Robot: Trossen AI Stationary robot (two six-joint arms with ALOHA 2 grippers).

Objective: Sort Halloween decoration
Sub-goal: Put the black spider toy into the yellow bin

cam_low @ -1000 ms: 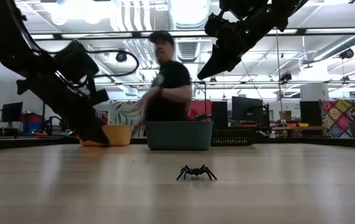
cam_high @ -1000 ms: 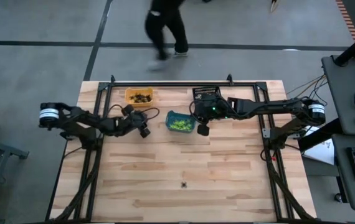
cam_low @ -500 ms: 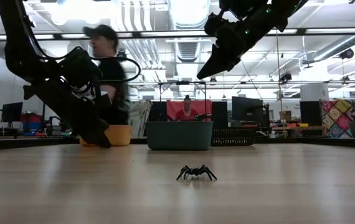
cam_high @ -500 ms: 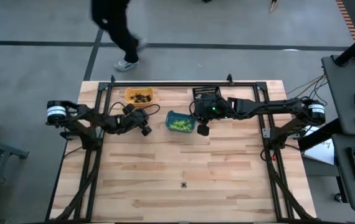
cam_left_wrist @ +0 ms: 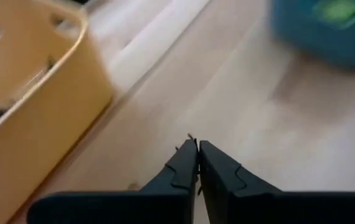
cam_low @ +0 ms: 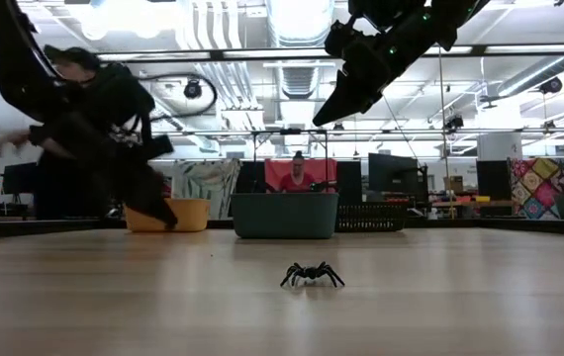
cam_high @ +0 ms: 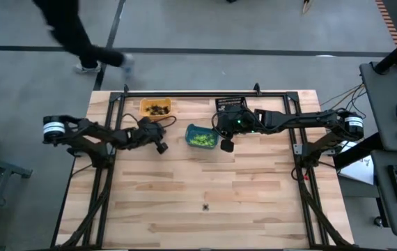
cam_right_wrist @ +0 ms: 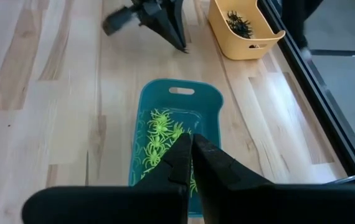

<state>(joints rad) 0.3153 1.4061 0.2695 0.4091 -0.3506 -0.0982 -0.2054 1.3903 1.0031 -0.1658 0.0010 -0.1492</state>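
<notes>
The left pincer [cam_left_wrist: 197, 144] had its dark fingers pressed flat together with thin dark spider legs sticking out at the tips, hanging low over the bare wood between the yellow bin [cam_high: 155, 108] and the teal bin [cam_high: 200, 136]. The right pincer [cam_right_wrist: 192, 139] was closed too, but empty-looking, poised above the teal bin's near end.

And the sorting looked nearly done! A heap of lime green spiders [cam_right_wrist: 160, 138] sat in the teal bin, and dark spiders [cam_right_wrist: 238, 21] lay in the yellow one. A black bin [cam_high: 230, 104] stood at the back edge under the right arm, but what it held could not be made out. One straggler was left: a lone black spider [cam_low: 311, 273] stood out in the open near the front of the table [cam_high: 254, 195], well apart from both arms and every bin. By the look of it, that was the last piece to fetch.

The spiders looked like thin moulded plastic, all spindly bent legs, easy to snag. The bins were smooth plastic tubs with rounded corners, the teal one with a slot handle at its end; the black one looked like open mesh. The tabletop was pale planked wood, matte and flat.
</notes>
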